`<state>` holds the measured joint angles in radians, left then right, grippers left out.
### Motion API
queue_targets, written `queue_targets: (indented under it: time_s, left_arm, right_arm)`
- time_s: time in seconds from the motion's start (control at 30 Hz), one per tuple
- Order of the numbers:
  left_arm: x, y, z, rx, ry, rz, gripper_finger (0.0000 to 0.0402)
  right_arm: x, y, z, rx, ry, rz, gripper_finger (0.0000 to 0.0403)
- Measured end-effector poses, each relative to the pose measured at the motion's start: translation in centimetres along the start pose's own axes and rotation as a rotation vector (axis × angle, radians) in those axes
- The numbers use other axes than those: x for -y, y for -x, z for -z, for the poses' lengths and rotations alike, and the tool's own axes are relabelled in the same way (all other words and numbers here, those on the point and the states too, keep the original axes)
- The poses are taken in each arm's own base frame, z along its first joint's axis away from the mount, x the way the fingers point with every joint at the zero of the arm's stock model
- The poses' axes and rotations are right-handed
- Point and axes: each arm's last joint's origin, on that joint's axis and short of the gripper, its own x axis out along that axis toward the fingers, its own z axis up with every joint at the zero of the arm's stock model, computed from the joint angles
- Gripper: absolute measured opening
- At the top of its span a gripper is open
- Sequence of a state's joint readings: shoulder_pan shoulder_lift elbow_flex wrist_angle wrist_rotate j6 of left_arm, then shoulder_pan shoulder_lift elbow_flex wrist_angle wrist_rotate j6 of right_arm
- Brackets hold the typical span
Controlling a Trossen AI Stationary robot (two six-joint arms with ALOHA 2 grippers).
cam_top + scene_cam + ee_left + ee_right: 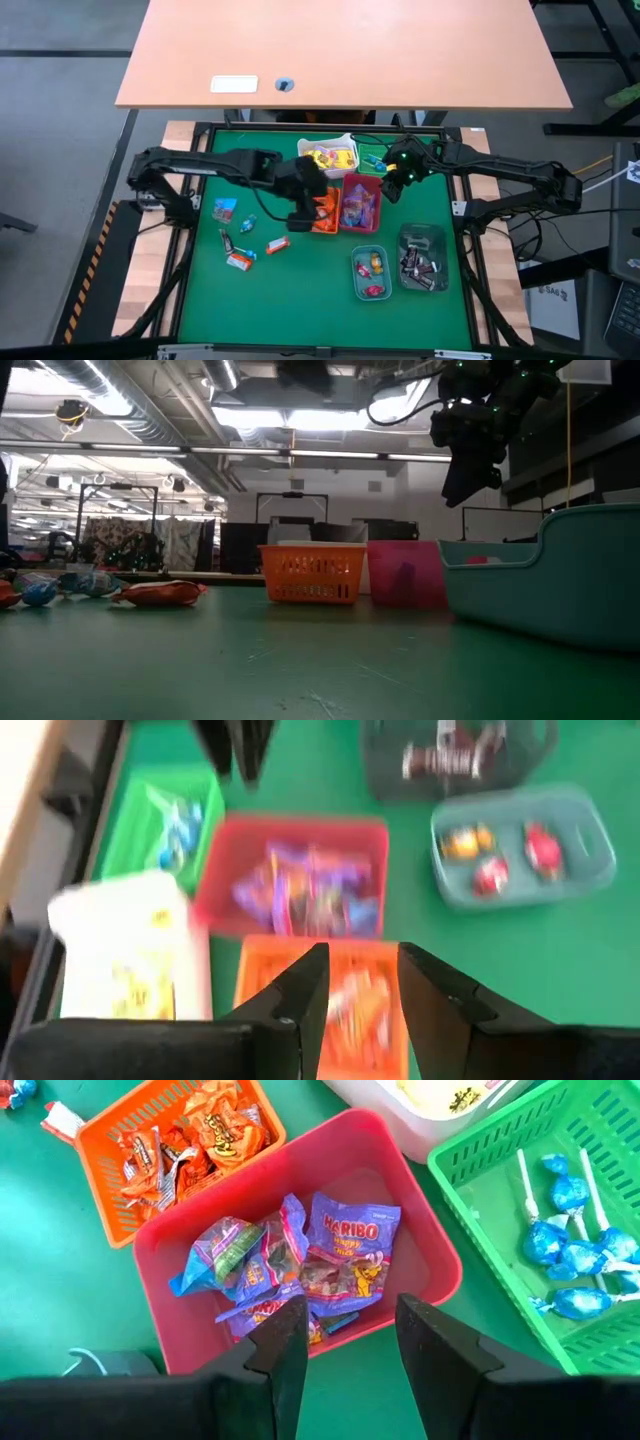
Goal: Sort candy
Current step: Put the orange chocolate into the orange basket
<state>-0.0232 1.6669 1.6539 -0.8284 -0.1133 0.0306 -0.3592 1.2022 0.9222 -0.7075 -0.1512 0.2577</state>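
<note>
The left gripper [302,222], fingers parted and empty, is held over the orange bin [325,212] near the mat's middle, with loose candy [240,240] left toward the left edge, nearer it than the half-open, empty right gripper [393,190].

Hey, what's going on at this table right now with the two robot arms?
Two arms are sorting wrapped candy into small bins on a green table. The left gripper hangs open and empty over the orange bin, which holds orange-wrapped pieces. The right gripper, also open and empty, hovers over the red bin of purple packets. A few loose candies lie on the mat on the left arm's side, not yet sorted.
</note>
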Motion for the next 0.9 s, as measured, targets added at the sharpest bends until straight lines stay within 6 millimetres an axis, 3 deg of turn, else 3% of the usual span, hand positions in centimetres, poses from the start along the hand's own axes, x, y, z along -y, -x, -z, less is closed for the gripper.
queue_targets:
  time_s: [0.2, 0.5, 0.7, 0.9]
  left_arm:
    - [0.5, 1.6, 3.2, -0.141, 0.106, 0.004, 0.0109]
    - [3.1, 1.4, 12.0, -0.125, 0.338, 0.046, 0.0109]
    - [4.4, -0.2, 16.3, -0.238, 0.432, 0.03, 0.0109]
    - [5.3, -2.0, 19.1, -0.312, 0.471, 0.083, 0.0114]
  right_arm:
    - [0.0, 0.0, 0.0, 0.0, 0.0, 0.0, 0.0152]
    - [0.0, 0.0, 0.0, 0.0, 0.0, 0.0, 0.0152]
    - [0.0, 0.0, 0.0, 0.002, 0.0, 0.0, 0.0152]
    - [0.0, 0.0, 0.0, 0.002, 0.0, 0.0, 0.0152]
